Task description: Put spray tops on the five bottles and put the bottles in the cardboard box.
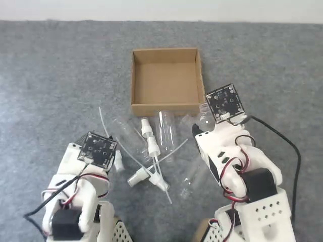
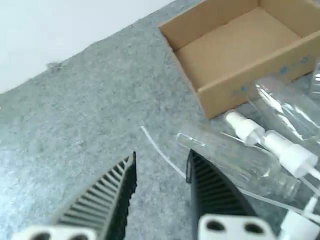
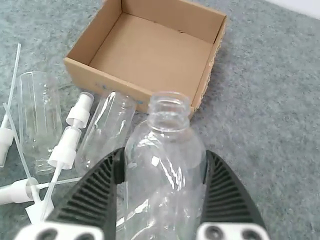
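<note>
Grey carpet [image 1: 50,75], cardboard box [image 1: 165,108], right jaws clasping clear bottle [image 3: 165,165]

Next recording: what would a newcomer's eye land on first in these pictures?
The right pincer grips a clear bottle, its neck bare and its mouth pointing toward the cardboard box. Between the arms, loose spray tops and more bottles lie jumbled on the grey carpet. The left pincer is open above the carpet.
</note>
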Robot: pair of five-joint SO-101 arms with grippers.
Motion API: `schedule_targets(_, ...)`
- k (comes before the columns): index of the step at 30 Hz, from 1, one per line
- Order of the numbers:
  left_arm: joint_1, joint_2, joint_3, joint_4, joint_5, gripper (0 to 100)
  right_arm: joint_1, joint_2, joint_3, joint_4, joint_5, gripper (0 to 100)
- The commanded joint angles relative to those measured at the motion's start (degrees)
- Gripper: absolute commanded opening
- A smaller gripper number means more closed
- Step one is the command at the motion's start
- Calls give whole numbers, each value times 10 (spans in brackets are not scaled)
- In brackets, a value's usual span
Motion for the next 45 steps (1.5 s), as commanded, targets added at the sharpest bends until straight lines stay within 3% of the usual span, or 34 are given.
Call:
schedule_targets(1, -18, 47, -48, 3, -10, 168, 8, -13, 5, -14, -6, 76)
schedule_targets(11, -21, 364, -165, 33, 26, 171, 8, -12, 6, -14, -6, 76)
schedule_targets(23, -24, 617, -252, 17, 34, 171, 8, -12, 8, -14, -5, 76)
schedule_targets(33, -71, 761, -204, -169, 98, 171, 8, -12, 24, -29, -3, 77)
schedule_targets(45, -69, 892, -205, -293, 165, 171, 8, -12, 24, -29, -2, 78)
